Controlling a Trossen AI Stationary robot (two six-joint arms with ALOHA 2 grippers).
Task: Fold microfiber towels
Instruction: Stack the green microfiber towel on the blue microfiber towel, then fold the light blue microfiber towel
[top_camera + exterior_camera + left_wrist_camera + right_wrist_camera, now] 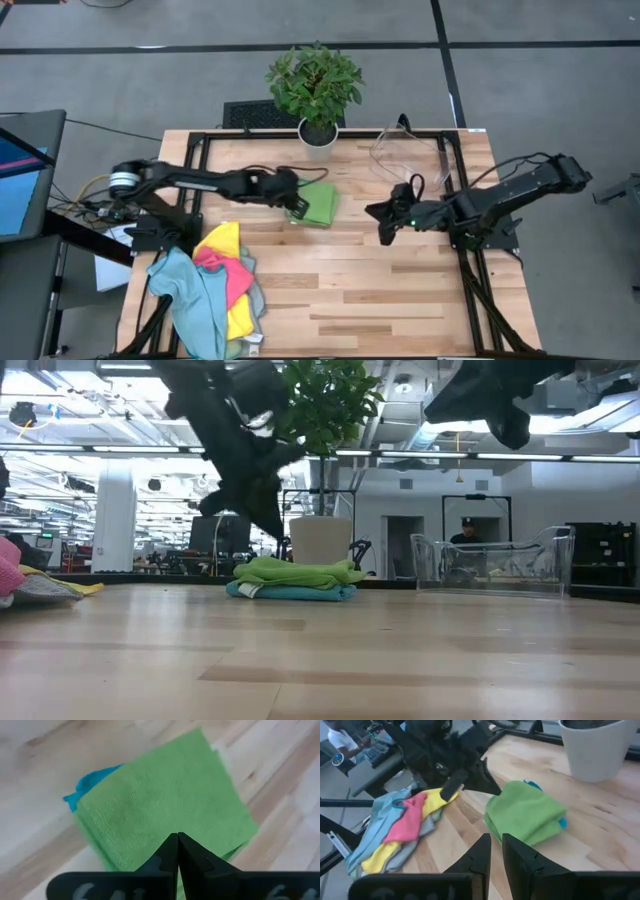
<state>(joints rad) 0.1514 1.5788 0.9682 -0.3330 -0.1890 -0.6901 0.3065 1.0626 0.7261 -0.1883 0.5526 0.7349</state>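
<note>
No legible text, labels or signs — none anywhere

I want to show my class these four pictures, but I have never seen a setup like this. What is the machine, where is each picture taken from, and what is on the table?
It is a robot with two dark arms at a wooden table. One picture looks straight down, one looks level across the tabletop, and two come from cameras on the wrists. The left gripper, shut and empty, is at the edge of a folded green towel lying on a blue towel. The right gripper hangs above bare wood, holding nothing. A heap of unfolded towels waits at the left arm's side. A potted plant and a clear plastic bin stand at the far edge.
</note>
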